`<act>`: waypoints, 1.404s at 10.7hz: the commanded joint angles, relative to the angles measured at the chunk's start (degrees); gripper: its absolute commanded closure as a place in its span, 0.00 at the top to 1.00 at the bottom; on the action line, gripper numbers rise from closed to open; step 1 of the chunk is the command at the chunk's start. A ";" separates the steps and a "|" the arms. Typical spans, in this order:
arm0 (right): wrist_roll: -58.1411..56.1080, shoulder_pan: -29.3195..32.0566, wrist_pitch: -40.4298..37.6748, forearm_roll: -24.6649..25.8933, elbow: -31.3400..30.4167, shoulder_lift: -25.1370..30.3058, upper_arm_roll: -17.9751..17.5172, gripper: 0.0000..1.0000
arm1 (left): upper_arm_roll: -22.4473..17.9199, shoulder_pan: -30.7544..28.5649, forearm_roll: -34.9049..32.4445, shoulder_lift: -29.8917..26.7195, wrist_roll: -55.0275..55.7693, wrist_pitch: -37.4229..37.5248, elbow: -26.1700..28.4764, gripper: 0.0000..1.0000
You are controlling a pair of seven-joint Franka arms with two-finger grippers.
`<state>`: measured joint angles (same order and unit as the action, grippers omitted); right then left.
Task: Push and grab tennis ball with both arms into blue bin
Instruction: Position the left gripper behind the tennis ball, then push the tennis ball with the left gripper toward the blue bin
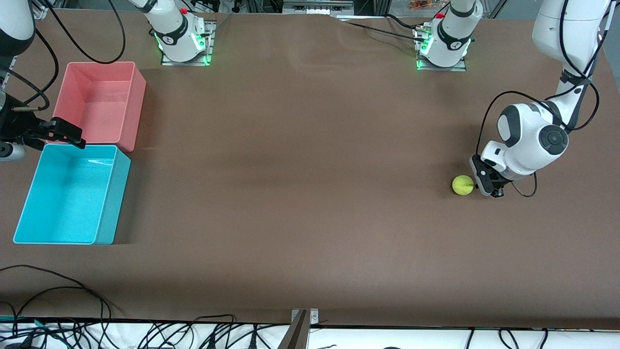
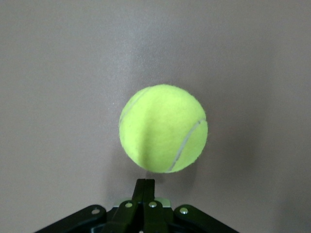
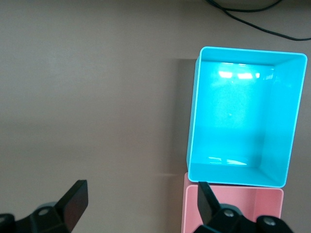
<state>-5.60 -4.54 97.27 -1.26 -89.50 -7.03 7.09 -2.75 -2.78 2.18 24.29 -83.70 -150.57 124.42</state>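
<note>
The tennis ball (image 1: 462,185) is a small fuzzy yellow-green ball lying on the brown table toward the left arm's end. My left gripper (image 1: 482,186) is low at the table right beside it, shut with nothing held. In the left wrist view its fingertips (image 2: 145,183) are pressed together just short of the ball (image 2: 164,128). The blue bin (image 1: 116,203) stands empty at the right arm's end. My right gripper (image 1: 68,132) hangs open and empty high up near the spot where the blue bin meets the pink one. The right wrist view shows the gripper (image 3: 140,189) with its jaws wide, one finger over bare table and the other over the pink bin.
A pink bin (image 1: 131,111) of the same size, also empty, touches the blue bin on the side farther from the front camera; the right wrist view also shows this pink bin (image 3: 243,208). Cables (image 1: 72,291) lie along the table's front edge. Both arm bases (image 1: 184,39) stand at the back.
</note>
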 commanded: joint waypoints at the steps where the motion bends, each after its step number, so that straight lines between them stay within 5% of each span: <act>1: -1.60 0.32 -0.59 -0.67 1.17 -0.26 0.11 1.00 | 0.64 -0.38 1.42 0.85 -2.25 -0.25 -1.02 0.00; 7: -1.60 0.32 -0.76 -0.58 1.17 -0.26 0.11 1.00 | 1.95 -0.12 4.05 2.25 -1.46 -0.34 -1.11 0.00; 10: -1.69 0.32 -0.76 -0.58 1.17 -0.26 0.11 1.00 | 8.52 1.97 3.80 4.80 12.71 -1.04 -3.38 0.00; 15: -1.60 0.32 -0.59 -0.58 1.17 -0.26 0.11 1.00 | 9.16 2.53 3.53 5.25 19.81 -1.04 -5.51 0.00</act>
<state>-6.16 -4.47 97.27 -1.28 -89.49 -7.03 7.13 6.73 2.53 5.28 29.01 -63.19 -151.56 120.04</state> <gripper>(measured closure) 0.000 0.996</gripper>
